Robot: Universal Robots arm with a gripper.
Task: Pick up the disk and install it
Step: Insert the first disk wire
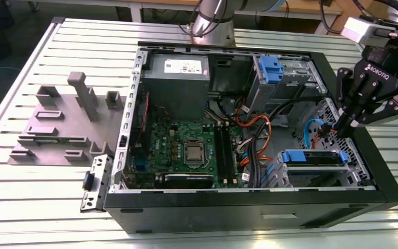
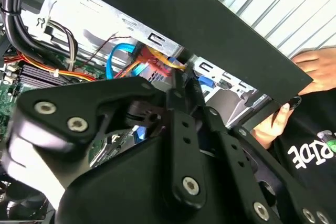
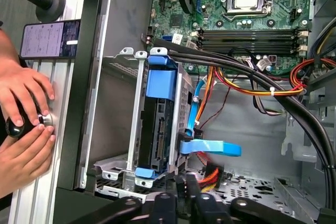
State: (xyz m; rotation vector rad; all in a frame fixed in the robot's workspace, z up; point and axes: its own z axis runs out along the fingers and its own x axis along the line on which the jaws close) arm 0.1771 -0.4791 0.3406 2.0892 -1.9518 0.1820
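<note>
The disk (image 1: 314, 156) sits in its blue carrier inside the metal drive cage (image 1: 321, 175) at the front corner of the open computer case, on the exterior view's right. In the first wrist view the disk (image 3: 157, 129) stands edge-on in the cage, its blue frame wrapped round it. My gripper (image 1: 340, 129) hangs just above and behind the disk, beside the case's side wall, shut with nothing visible between its fingers. Its black fingers (image 3: 177, 184) point at the orange connector (image 3: 211, 174) and blue flat cable (image 3: 210, 148) next to the disk. The second wrist view shows the gripper (image 2: 181, 85) by the case wall.
The case holds a green motherboard (image 1: 185, 145), a grey power supply (image 1: 176, 78), another blue carrier (image 1: 270, 70) and bundles of cables (image 3: 252, 72). A grey fixture (image 1: 60, 119) lies on the slatted table. A person's hands (image 3: 21, 119) and a phone (image 3: 50, 39) are just outside the case wall.
</note>
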